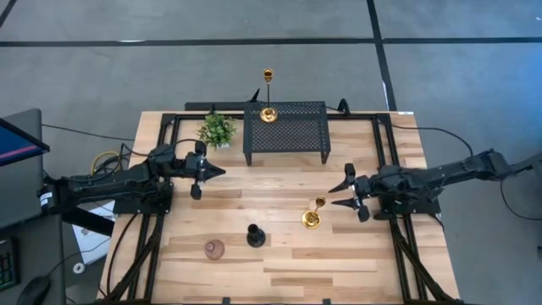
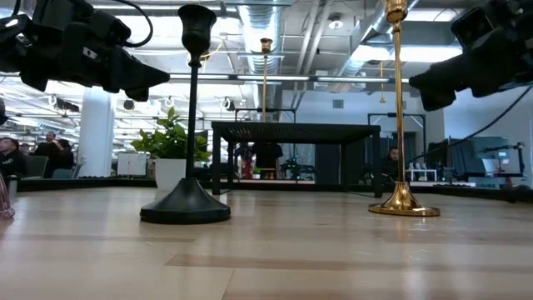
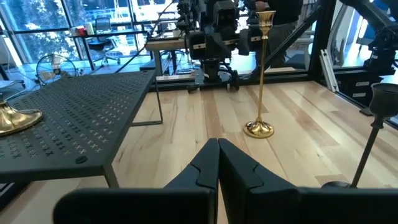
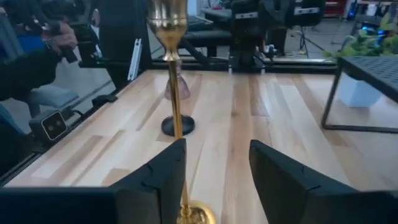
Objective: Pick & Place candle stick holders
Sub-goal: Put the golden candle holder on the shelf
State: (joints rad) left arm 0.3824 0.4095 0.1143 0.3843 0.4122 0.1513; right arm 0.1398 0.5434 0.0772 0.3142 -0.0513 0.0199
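One gold candle stick holder (image 1: 312, 219) stands on its round base on the table; it also shows in the low view (image 2: 402, 125) and the right wrist view (image 4: 174, 93). My right gripper (image 1: 337, 195) is open, level, just right of it, touching nothing. A second gold holder (image 1: 268, 110) stands on the black mesh stand (image 1: 286, 131). A black holder (image 1: 255, 235) and a squat pinkish holder (image 1: 214, 249) stand near the table's near edge. My left gripper (image 1: 213, 173) is shut and empty, above the table left of the stand, shown shut in the left wrist view (image 3: 217, 163).
A small green potted plant (image 1: 217, 130) stands at the mesh stand's left. Bare wood lies between the two grippers. Dark frame rails (image 1: 385, 152) run along the table's sides. People show in the room behind the table in the low view.
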